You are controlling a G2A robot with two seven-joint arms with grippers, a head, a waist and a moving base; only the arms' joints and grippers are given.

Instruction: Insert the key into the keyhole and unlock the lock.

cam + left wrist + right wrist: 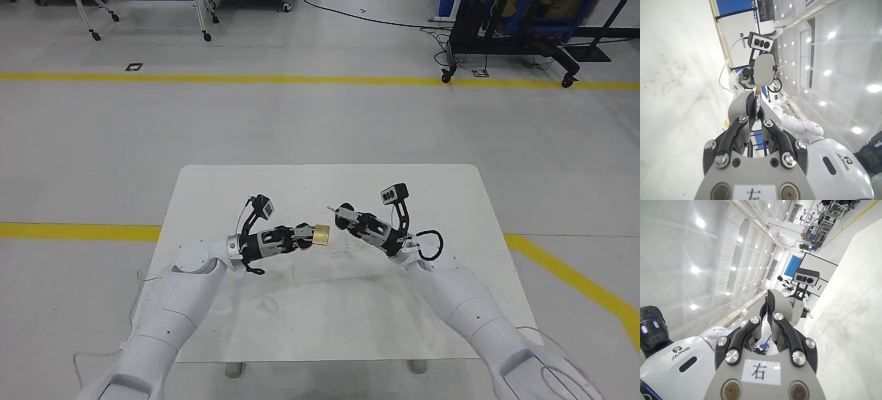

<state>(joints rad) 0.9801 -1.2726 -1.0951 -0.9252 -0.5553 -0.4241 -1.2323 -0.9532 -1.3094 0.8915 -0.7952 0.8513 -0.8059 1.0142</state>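
Two halves ready, nothing joined: left jaws pinch the lock (320, 235) by its shackle (757, 103) above the tabletop (450, 190), right jaws pinch the key (780, 68) near it, not in yet.

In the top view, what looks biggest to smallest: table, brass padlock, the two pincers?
1. The table, by far.
2. The left pincer and right pincer, about alike.
3. The padlock, smallest.
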